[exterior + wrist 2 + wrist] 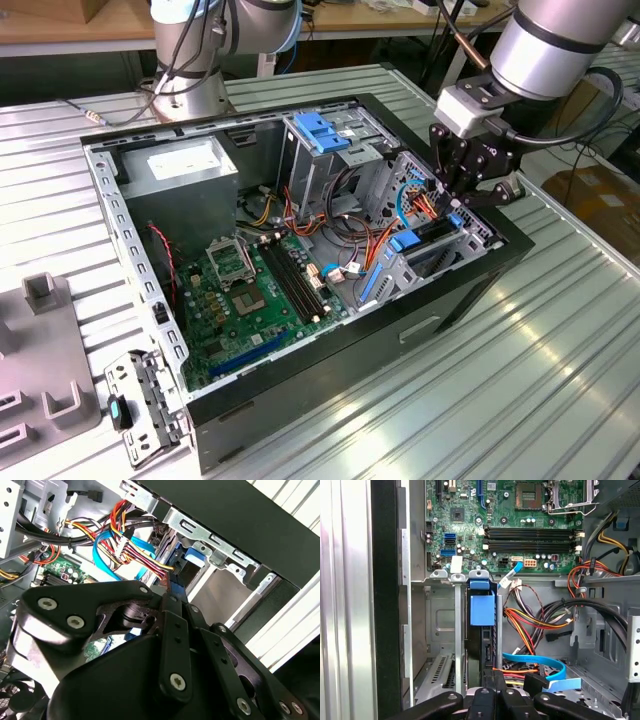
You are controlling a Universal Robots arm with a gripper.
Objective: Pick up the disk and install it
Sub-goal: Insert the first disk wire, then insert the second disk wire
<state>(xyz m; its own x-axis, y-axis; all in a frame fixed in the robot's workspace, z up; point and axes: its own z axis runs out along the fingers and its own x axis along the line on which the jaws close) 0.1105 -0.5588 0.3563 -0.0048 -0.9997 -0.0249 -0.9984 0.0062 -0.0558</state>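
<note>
Disk [486, 645], a dark flat drive with blue plastic side rails, stands on edge inside a grey metal drive bay [457, 630], showing as a dark slab under a blue plastic tab [482, 605] in the lower centre of the first wrist view. In the exterior view the same bay sits at the right end of the open black computer case [470, 290], centre right of the frame, and the drive's blue rail [404, 241] shows there between metal walls.

The black gripper [470, 190] hangs from the silver arm in the upper right of the exterior view, lowered onto that bay. In the first wrist view its black fingers [492, 697] at the bottom edge meet right at the drive's near end, but whether they clamp it or have let go cannot be told. In the second wrist view the gripper's black linkage [165, 655] fills the lower half, with the blue rail [177, 582] just past its tip.

A bundle of red, yellow and orange wires [135, 550] and a flat blue data cable [540, 662] lie beside the bay. The green motherboard [240, 300] covers the case floor at centre left of the exterior view, a grey metal power supply box [185, 170] sits at upper left, and everything rests on a ribbed silver metal table [520, 400].
</note>
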